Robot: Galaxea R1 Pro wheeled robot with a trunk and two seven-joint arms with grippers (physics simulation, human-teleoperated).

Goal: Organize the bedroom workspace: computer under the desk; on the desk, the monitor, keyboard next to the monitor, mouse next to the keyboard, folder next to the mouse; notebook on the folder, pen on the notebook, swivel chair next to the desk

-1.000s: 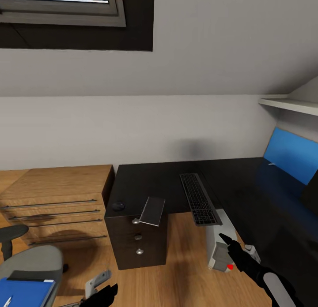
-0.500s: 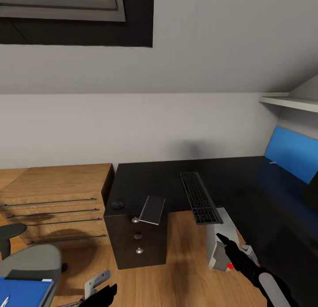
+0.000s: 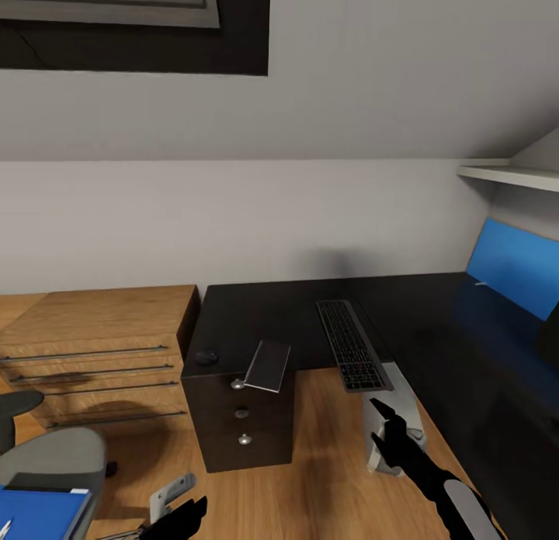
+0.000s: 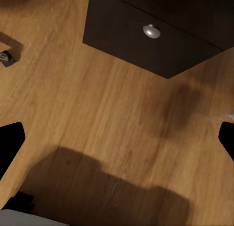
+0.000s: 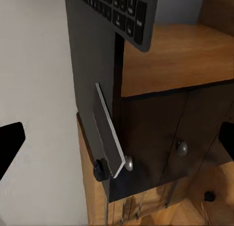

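Observation:
The black desk point(image 3: 256, 319) carries the keyboard point(image 3: 351, 352), whose near end juts past the desk edge. The mouse point(image 3: 206, 358) sits on the left corner. The dark notebook point(image 3: 269, 366) hangs tilted over the edge above the drawers. Under the keyboard the grey computer point(image 3: 402, 413) stands on the floor. My right gripper point(image 3: 379, 424) is open just in front of it; its wrist view shows the keyboard point(image 5: 122, 11), notebook point(image 5: 109, 133) and mouse point(image 5: 101, 170). The blue folder point(image 3: 35, 513) lies on the swivel chair point(image 3: 54, 461). My left gripper point(image 3: 185, 515) is open over bare floor. Monitor and pen cannot be made out.
A light wooden cabinet point(image 3: 101, 346) stands left of the desk drawers point(image 3: 242, 424). A blue panel point(image 3: 512, 268) leans at the desk's far right under a white shelf point(image 3: 508, 179). A sloped ceiling hangs overhead. Wooden floor point(image 4: 107, 128) lies between chair and drawers.
My right gripper has dropped and drawn left toward the computer, turning so both fingers show. The head view has tilted slightly down. The left gripper has hardly moved.

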